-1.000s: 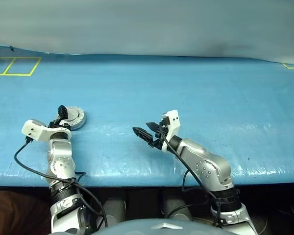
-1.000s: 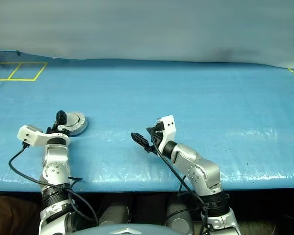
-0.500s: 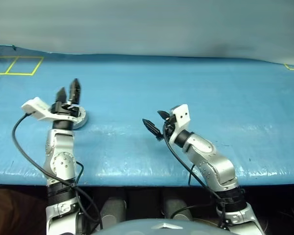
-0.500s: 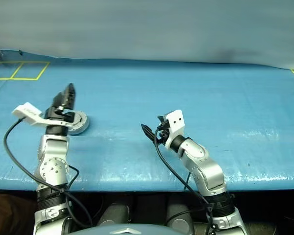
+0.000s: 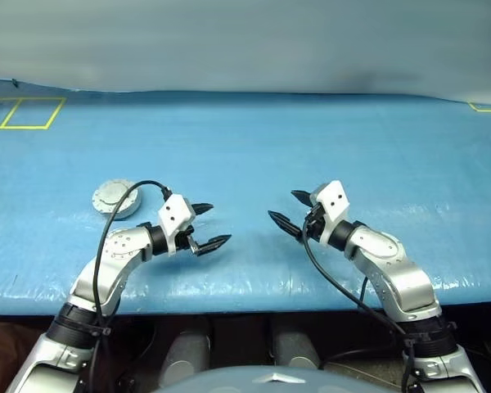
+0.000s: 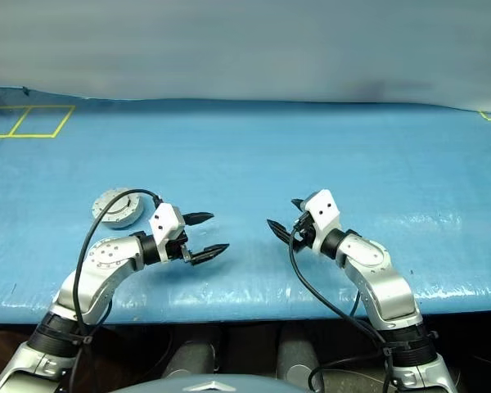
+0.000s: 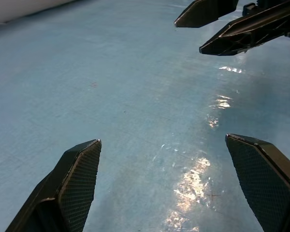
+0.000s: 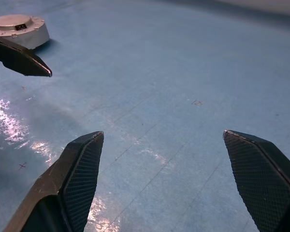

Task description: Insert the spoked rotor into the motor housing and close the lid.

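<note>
The motor housing (image 5: 114,199) lies on the blue table at the left, a round silver-grey casing with its lid (image 8: 12,21) shut on top, plain face up. The spoked rotor is hidden. My left gripper (image 5: 221,223) hovers to the right of the housing, apart from it, open and empty, pointing toward the middle. My right gripper (image 5: 281,204) faces it from the right, also open and empty. In the right wrist view one left finger (image 8: 20,59) shows in front of the housing (image 8: 19,30). The left wrist view shows the right gripper's fingers (image 7: 241,30).
A blue sheet (image 5: 254,147) covers the table. Yellow tape squares (image 5: 24,113) mark its far left corner, and a yellow tape line (image 5: 487,107) its far right. The table's front edge (image 5: 254,296) runs just below both grippers.
My left gripper left the housing and swung right toward the table's middle, rolling over. My right gripper shifted right and its fingers stayed about as open. The housing stays in place.
</note>
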Robot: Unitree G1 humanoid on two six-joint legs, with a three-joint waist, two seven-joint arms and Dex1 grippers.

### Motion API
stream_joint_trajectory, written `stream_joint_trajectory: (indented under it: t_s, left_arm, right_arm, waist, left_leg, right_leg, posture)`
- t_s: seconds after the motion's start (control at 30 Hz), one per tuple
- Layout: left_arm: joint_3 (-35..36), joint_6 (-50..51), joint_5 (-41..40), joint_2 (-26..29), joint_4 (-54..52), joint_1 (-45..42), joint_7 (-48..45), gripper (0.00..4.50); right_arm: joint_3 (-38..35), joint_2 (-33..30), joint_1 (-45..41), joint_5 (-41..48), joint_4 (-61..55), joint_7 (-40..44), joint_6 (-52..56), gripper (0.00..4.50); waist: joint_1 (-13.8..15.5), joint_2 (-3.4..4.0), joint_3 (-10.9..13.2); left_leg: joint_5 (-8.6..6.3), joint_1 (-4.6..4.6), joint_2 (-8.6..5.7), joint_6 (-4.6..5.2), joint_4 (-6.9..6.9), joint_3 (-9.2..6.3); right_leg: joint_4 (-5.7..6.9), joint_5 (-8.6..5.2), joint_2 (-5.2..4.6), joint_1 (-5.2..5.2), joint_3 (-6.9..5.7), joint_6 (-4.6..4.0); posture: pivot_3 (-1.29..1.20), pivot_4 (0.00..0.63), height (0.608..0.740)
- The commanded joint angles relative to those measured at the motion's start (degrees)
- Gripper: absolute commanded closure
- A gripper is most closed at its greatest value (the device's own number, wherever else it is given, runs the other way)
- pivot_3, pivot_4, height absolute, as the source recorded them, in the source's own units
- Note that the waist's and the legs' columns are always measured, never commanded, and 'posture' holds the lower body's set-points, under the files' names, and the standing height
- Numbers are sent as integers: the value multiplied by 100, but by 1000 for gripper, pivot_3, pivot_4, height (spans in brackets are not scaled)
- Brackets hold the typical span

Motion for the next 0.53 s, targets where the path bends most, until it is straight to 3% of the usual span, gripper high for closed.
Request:
stream_joint_trajectory:
  t_s: [0.03, 0.53]
  left_arm:
    - [121, -93, -63, 76, -67, 50, -291, 0]
    - [493, -121, -122, -305, -82, 68, -133, 0]
  right_arm:
    - [-19, -27, 55, -55, -26, 147, -183, 5]
    - [32, 47, 32, -465, 11, 36, -244, 5]
  waist:
    - [6, 0, 0]
    - [54, 0, 0]
  left_leg:
    - [0, 0, 0, 0, 0, 0]
    - [0, 0, -3, 0, 2, 0]
  right_leg:
    - [0, 0, 0, 0, 0, 0]
    - [1, 2, -3, 1, 0, 3]
  posture:
    - [0, 150, 740]
    - [0, 150, 740]
